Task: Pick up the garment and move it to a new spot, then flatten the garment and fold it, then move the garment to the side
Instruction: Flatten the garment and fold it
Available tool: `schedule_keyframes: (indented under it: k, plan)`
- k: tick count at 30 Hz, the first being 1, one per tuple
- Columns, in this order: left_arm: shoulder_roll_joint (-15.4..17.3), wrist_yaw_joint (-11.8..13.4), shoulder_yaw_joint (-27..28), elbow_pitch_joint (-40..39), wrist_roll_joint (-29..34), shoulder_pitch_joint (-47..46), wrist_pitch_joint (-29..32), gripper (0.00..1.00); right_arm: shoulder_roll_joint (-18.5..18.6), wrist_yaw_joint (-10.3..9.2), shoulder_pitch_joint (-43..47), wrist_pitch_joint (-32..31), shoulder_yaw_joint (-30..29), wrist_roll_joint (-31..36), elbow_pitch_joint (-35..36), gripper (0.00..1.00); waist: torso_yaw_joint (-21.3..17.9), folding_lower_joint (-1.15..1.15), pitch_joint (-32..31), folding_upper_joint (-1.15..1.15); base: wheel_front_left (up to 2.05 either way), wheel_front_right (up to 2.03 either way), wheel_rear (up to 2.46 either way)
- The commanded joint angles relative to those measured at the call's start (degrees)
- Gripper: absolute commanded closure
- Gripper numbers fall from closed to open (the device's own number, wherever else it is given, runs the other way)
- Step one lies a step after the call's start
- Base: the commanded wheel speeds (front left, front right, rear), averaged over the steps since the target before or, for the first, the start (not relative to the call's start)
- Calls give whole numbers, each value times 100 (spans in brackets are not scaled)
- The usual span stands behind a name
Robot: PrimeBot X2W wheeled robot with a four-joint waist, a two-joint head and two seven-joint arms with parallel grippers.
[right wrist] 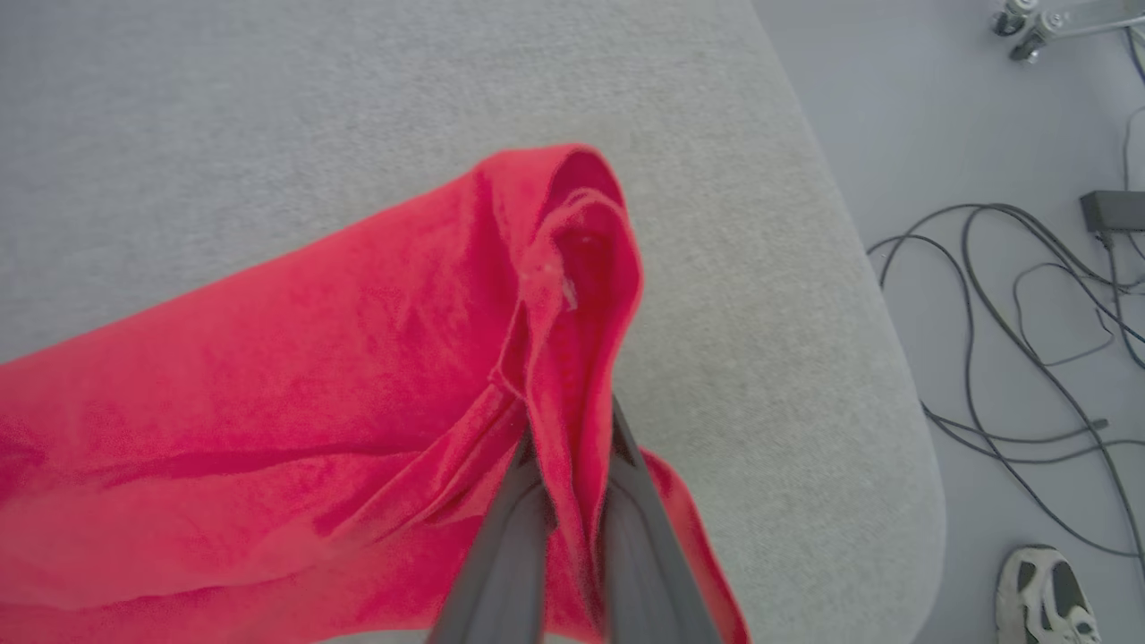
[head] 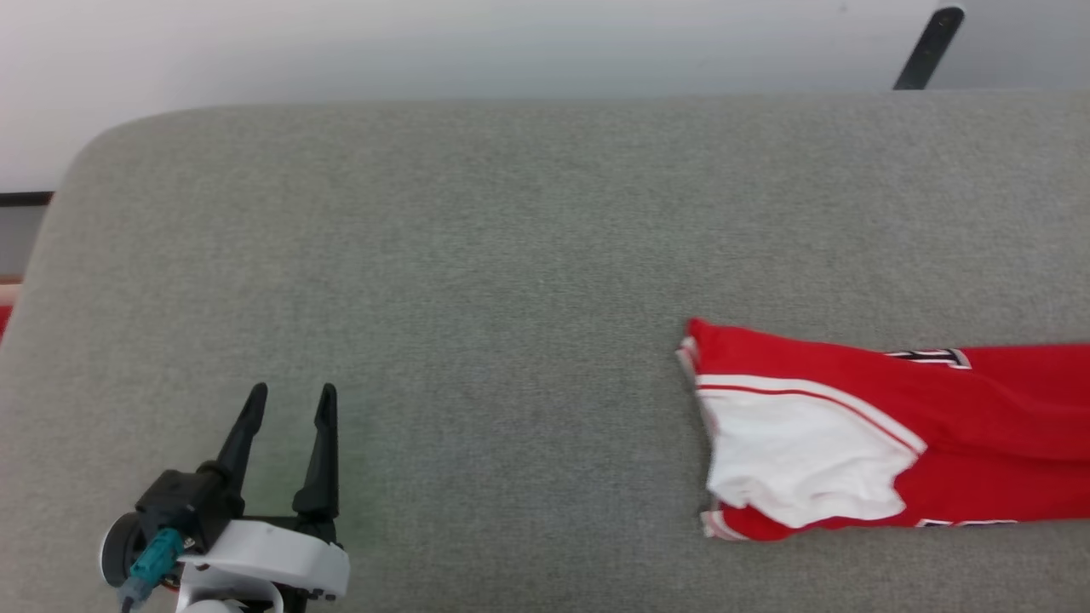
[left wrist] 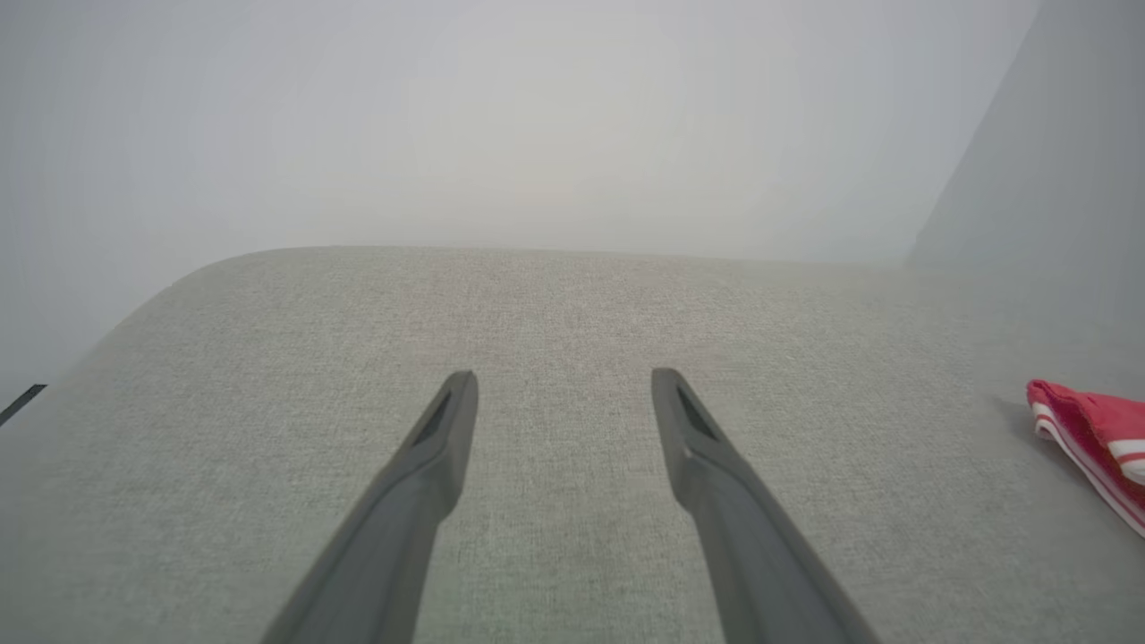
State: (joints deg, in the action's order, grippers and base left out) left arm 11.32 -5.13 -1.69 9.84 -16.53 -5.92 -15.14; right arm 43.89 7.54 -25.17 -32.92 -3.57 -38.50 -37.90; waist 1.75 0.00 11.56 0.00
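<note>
- Lying on the grey cushion point(head: 511, 255), one garment point(head: 851, 426) is well right of the left gripper point(head: 293, 392), whose fingers are spread.
- Left wrist: bare cushion runs ahead to a rounded edge, with the garment's hem far right.
- Right wrist: the right gripper point(right wrist: 572, 438) is clamped on a red fold, near the cushion's corner. One shoe point(right wrist: 1047, 595) is on the floor.

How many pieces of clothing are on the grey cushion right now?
1: the red jersey lies on the right of the grey cushion, one end pinched in the shut right hand. Others could lie beyond the frame.
</note>
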Motion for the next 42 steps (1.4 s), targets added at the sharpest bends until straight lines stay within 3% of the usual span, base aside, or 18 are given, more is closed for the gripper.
schedule_keyframes:
  k: [1,4,9,20,24,29,38,39,40,41,42]
  plan:
    - [2,-38,26,-9,49,-48,2,0,56,-11,125,91,-106,79,-81,100,-116,0,66,0,0,0,0]
    - [-31,-73,42,20,73,-42,3,0,134,-11,177,226,-239,124,-163,100,-220,0,58,0,0,0,0]
    - [-97,-101,35,88,142,30,2,0,-115,-10,248,224,0,27,167,100,-353,0,-57,0,0,0,0]
    - [-218,-149,147,120,187,182,2,0,-807,-10,633,-397,1421,-334,2720,100,-297,0,-347,0,0,0,0]
    - [-304,-155,144,133,210,250,2,0,-1085,-10,594,-658,1949,-353,3328,100,-180,0,-426,0,0,0,0]
    - [-379,-185,100,170,252,284,2,0,-1395,-10,485,-786,2296,-419,3561,100,4,0,-508,0,0,0,0]
    - [-476,-199,80,280,291,276,2,0,-1779,-10,363,-606,2760,-368,3136,100,158,0,-578,0,0,0,0]
    - [-475,-204,77,295,296,263,2,0,-1808,-10,337,-545,2773,-353,3067,98,163,0,-588,0,0,0,0]
    - [-473,-209,77,304,297,256,2,0,-1835,-10,319,-483,2802,-323,2995,78,164,0,-595,0,0,0,0]
    - [-468,-213,84,310,295,253,2,0,-1869,-10,327,-445,2833,-332,2905,69,160,0,-604,0,0,0,0]
    - [-463,-216,94,317,291,256,2,0,-1895,-10,332,-414,2870,-356,2830,54,153,0,-615,0,0,0,0]
